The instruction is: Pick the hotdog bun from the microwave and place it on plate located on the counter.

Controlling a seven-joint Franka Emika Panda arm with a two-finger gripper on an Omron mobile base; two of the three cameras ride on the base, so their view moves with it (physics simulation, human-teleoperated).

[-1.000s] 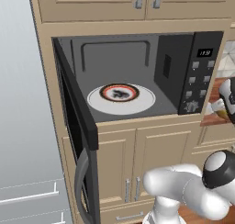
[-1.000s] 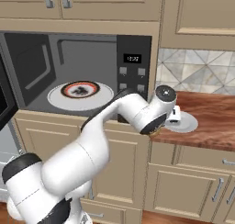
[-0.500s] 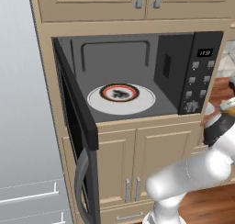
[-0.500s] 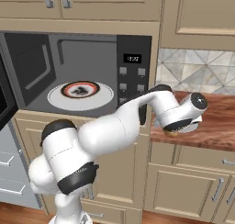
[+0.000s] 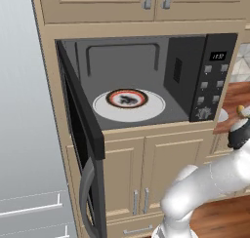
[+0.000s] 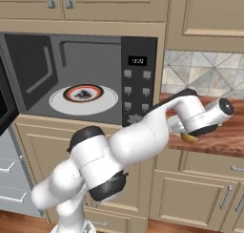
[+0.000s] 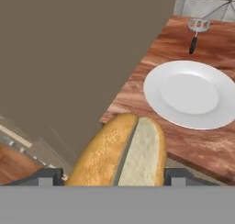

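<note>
So I've got the hotdog bun [image 7: 123, 152] clamped in the hand [image 7: 112, 175], one fingertip tucked against each long side of it, which makes sense since squeezing across the narrow width is the only way that roll fits between them. Bun is out of the microwave [image 5: 146, 81] and hanging out over the near edge of the table [image 7: 151, 71], off to the right of the oven. The door is swung wide open, and inside sits the turntable [image 5: 129, 105] with the little red-rimmed dish [image 5: 127, 97] on it.

In the hand view the plate [image 7: 193, 93] is a bit farther in on the wood and to the right, near the bun but not under it. My guess is I need to push the bun over the plate before letting go.

Bun's long axis runs straight out along the hand, far end pointing toward the plate's near-left rim, split seam facing up. There's also a small utensil [image 7: 195, 34] lying past the plate by the tiled wall.
</note>
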